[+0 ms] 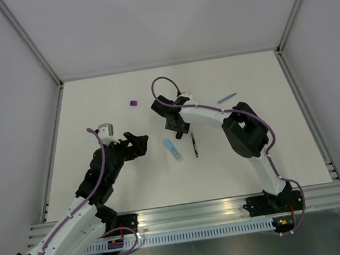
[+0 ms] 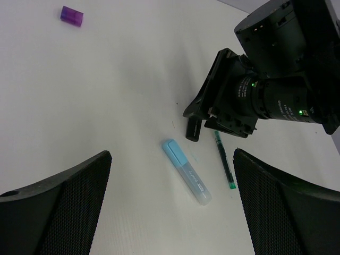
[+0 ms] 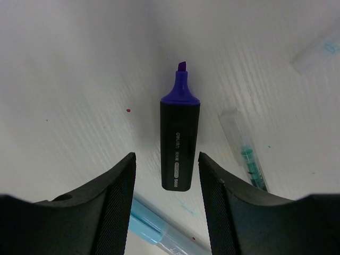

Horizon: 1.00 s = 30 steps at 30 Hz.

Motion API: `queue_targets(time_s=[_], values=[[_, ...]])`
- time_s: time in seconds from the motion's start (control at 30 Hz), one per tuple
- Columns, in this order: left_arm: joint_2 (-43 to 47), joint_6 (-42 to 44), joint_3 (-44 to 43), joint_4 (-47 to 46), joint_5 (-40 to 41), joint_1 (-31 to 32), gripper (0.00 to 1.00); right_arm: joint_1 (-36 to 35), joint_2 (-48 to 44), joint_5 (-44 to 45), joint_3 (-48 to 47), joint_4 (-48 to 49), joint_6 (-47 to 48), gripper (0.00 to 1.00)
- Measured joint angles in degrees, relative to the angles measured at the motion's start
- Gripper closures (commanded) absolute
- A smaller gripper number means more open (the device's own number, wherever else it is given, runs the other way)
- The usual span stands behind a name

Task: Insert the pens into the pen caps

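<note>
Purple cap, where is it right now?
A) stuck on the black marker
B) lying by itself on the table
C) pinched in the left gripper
B: the purple cap lies alone on the table with nothing touching it, and the black marker shows its bare purple tip.

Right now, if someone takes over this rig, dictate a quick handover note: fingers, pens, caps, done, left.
Left gripper: fingers open, empty.
Right gripper: fingers open, straddling the stubby black marker with purple tip, lying uncapped.
Small purple plastic cap lies apart, toward the far left.
Chunky light-blue highlighter, thin dark pen and thin blue pen lie ungripped.
Done: purple cap not fitted yet.
Left: grasp marker, cap it, then the others.
</note>
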State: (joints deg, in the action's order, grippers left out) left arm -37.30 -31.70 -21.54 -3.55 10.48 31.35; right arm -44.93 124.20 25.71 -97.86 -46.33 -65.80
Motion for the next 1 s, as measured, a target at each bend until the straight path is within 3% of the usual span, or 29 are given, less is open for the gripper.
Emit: queue_targets(time_s=[0.43,0.83,1.0], values=[[0.72,0.00,0.33,0.00,0.92,0.00,0.00,0.17,2.86,-1.46,-1.07,0.24,0.79,0.50],[2.58,0.00,0.70,0.55,3.08,0.00,0.01,1.31,3.37,-1.11,-2.05,-1.36,3.43,0.75],[3.58,0.04,0.87,0.13,2.47,0.00,0.04,1.33,3.37,-2.08,-1.95,0.09,8.28,0.92]])
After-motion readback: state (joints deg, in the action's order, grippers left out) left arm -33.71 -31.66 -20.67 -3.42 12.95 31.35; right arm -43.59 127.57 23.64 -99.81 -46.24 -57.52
